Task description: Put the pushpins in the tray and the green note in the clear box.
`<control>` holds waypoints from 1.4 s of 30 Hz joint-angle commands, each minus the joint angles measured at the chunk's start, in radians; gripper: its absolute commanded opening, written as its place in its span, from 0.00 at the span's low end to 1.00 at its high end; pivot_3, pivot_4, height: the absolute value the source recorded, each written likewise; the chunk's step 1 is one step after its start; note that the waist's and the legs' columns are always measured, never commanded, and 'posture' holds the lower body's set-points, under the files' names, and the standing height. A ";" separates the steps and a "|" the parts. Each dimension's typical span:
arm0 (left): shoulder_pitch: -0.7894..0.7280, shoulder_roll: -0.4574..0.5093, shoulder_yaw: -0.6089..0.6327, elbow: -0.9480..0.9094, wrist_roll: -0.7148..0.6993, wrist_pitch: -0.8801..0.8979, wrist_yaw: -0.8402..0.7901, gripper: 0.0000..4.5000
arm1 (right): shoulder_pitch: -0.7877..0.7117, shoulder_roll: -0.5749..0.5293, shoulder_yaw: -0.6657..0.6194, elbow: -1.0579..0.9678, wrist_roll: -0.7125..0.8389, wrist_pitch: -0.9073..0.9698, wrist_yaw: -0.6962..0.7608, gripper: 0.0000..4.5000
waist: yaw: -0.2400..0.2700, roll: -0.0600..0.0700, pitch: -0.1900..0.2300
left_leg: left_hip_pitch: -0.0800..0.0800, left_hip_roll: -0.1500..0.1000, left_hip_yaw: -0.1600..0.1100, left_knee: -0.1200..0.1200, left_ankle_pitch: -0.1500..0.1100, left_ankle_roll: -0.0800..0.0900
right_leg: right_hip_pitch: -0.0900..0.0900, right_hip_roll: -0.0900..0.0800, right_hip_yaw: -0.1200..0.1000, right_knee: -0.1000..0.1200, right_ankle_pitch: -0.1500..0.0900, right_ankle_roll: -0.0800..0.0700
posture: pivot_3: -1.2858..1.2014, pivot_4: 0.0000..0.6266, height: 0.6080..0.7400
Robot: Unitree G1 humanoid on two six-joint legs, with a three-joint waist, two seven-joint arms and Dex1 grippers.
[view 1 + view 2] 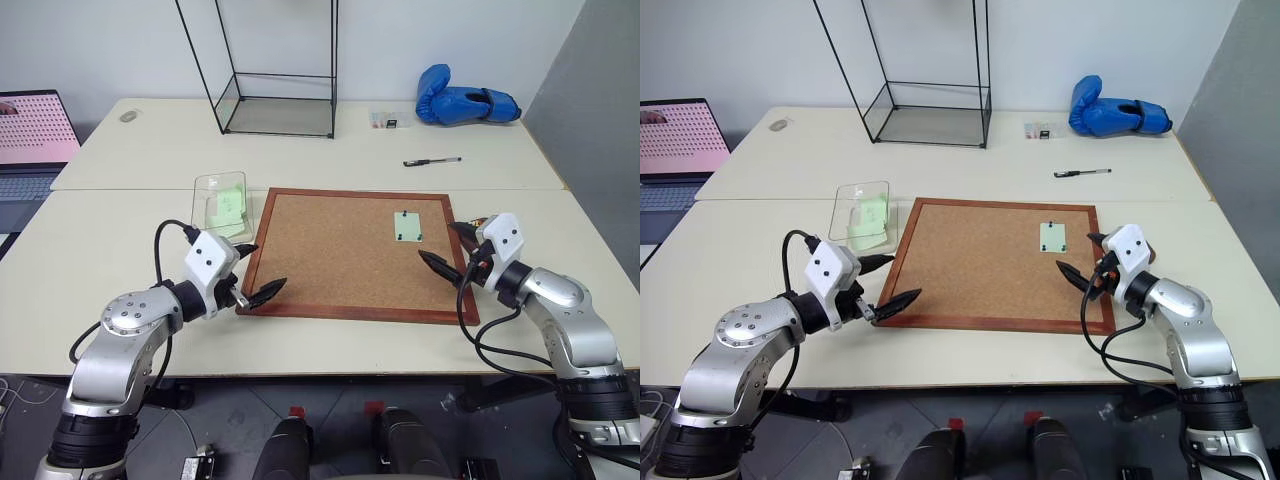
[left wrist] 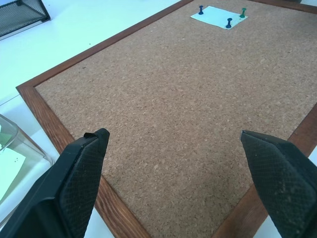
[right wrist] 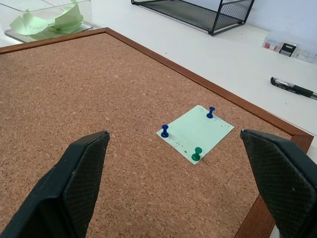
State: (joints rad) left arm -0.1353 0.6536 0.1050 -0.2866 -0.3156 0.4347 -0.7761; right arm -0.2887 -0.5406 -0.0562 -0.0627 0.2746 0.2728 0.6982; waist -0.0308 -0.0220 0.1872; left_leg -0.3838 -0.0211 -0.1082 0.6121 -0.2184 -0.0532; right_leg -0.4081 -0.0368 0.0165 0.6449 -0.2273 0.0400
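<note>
Two pale cream surfaces (image 1: 120, 290) stand pushed together against a white wall, a seam running between them, with a grey partition at the right edge of the room. On the far one stand a tall black wire-framed mesh rack (image 1: 280, 105), a blue boxing glove (image 1: 462, 103), a black pen (image 1: 432, 161) and a small clear packet (image 1: 385, 120); a laptop (image 1: 30, 145) with a pink screen sits at the far left.

On the near surface lies a wood-framed corkboard (image 1: 350, 250). The green note (image 3: 195, 133) is fixed to the board's far right part by three pushpins (image 3: 165, 131), two blue and one green. The clear box (image 1: 222, 202) sits just beside the board's left edge and holds brighter green slips (image 3: 49, 21).

The left hand (image 1: 258, 272) hovers at the board's near left corner, fingers spread wide and grasping nothing. The right hand (image 1: 450, 250) hangs over the board's right edge, near the note, likewise spread and empty. Something small and reddish (image 1: 482, 222) peeks out behind the right hand; I cannot tell what it is.
</note>
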 commanded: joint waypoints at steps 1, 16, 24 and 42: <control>0.000 0.006 0.013 -0.034 -0.010 -0.043 -0.011 1.00 | -0.009 -0.009 -0.018 -0.018 -0.002 -0.025 0.003 1.00 | 0.000 0.000 0.000 | 0.000 0.000 0.000 0.000 0.000 0.000 | 0.000 0.000 0.000 0.000 0.000 0.000 | 0.52 0.24 1.00; -0.082 0.005 -0.010 0.005 -0.017 0.019 -0.013 1.00 | 0.010 0.009 -0.006 -0.040 -0.009 -0.034 -0.008 1.00 | 0.000 0.000 0.000 | 0.000 0.000 0.000 0.000 0.000 0.000 | 0.000 0.000 0.000 0.000 0.000 0.000 | 0.52 0.24 1.00; -0.184 -0.042 -0.070 0.091 -0.015 0.006 -0.048 1.00 | 0.027 0.025 -0.003 -0.075 -0.011 -0.021 -0.029 1.00 | 0.000 0.000 0.000 | 0.000 0.000 0.000 0.000 0.000 0.000 | 0.000 0.000 0.000 0.000 0.001 0.001 | 0.52 0.24 1.00; -0.495 -0.303 -0.297 0.588 0.129 -0.223 -0.107 0.32 | 0.000 0.069 0.025 -0.121 -0.003 0.092 -0.083 1.00 | -0.001 0.000 0.000 | 0.000 -0.001 0.000 0.000 0.000 0.000 | 0.000 0.000 0.000 0.001 0.001 0.002 | 0.52 0.24 1.00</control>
State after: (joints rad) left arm -0.5965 0.3652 -0.1899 0.2665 -0.1975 0.2515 -0.8798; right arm -0.2660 -0.4734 -0.0247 -0.1508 0.2644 0.3600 0.6265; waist -0.0317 -0.0221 0.1872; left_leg -0.3840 -0.0220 -0.1084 0.6125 -0.2183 -0.0531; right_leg -0.4080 -0.0364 0.0164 0.6454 -0.2260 0.0420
